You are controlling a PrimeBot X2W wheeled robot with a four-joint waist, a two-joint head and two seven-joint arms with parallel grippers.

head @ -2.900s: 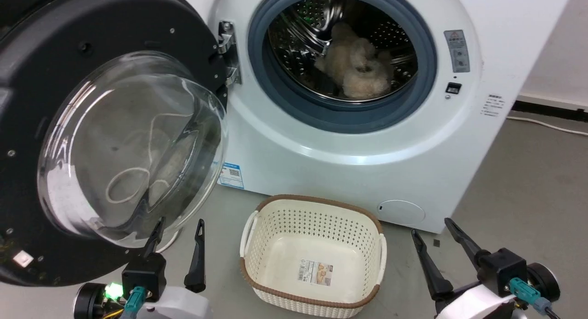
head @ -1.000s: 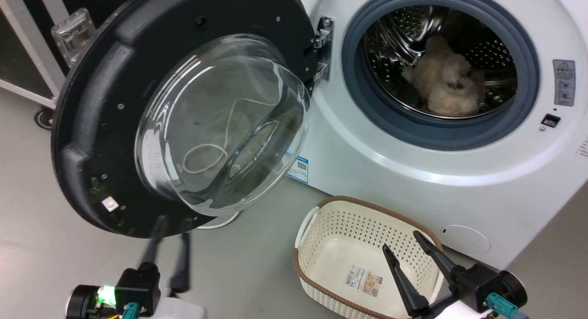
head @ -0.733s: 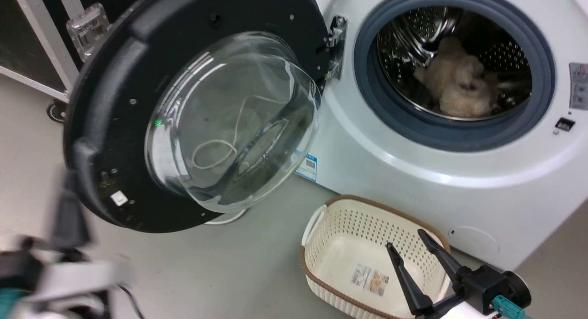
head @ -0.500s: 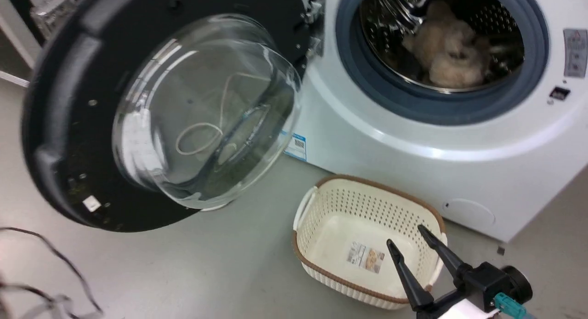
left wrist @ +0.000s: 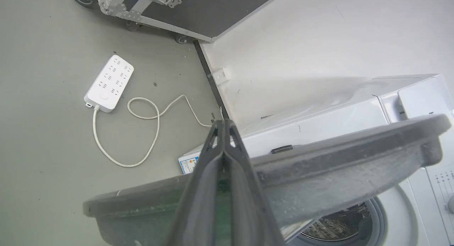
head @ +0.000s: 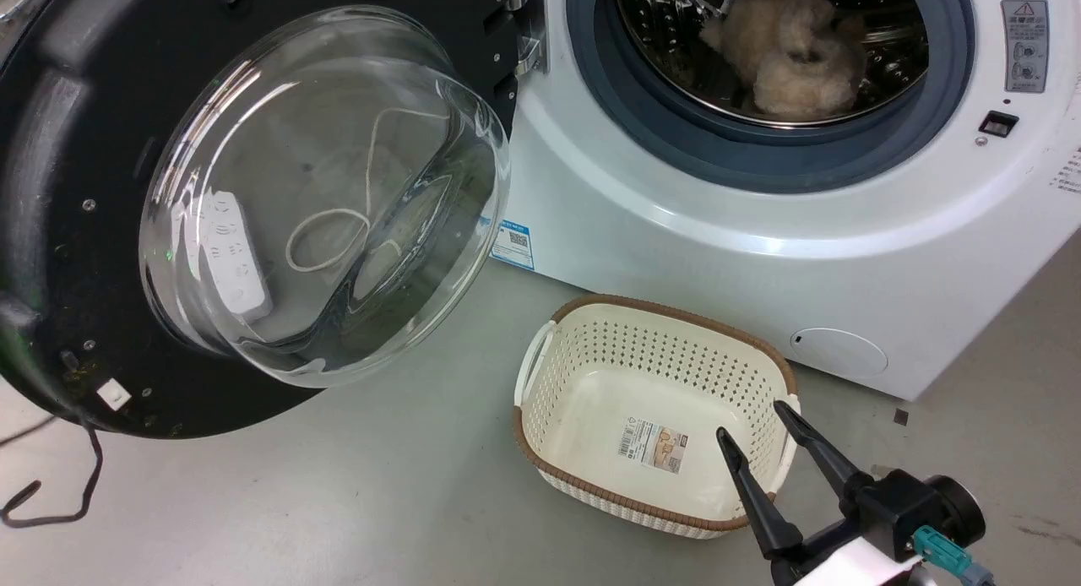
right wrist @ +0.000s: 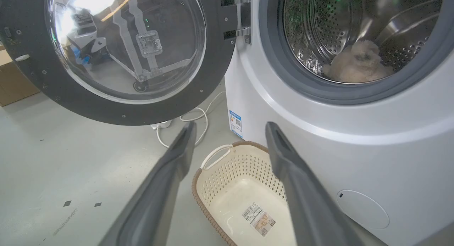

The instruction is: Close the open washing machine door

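"While you have the head view up, where does the washing machine door (head: 321,198) stand?"

"Swung wide open, out to the left of the washing machine (head: 676,257), hinged at the left side of the round opening. Its glass bowl bulges towards me, and through it I can make out a white power strip (head: 228,257) on the floor behind."

"And the left gripper (left wrist: 222,123)?"

"On the left wrist view I see its fingers pressed together, tips meeting, nothing between them. They cross in front of the door (left wrist: 337,161), which I see edge-on there, a dark rim running left to right. Whether the fingers touch that rim I cannot tell."

"The right gripper (head: 750,419)?"

"Near right, well apart from the door. I read its fingers as spread and empty, tips above the near right corner of the cream basket (head: 667,311), which sits on the floor just in front of the machine. On the right wrist view the door (right wrist: 124,44) is far left, beyond the left finger, and the basket shows between the two fingers."

"Anything inside?"

"I see a fluffy cream bundle (head: 785,54) lying in the steel drum (head: 891,58)."
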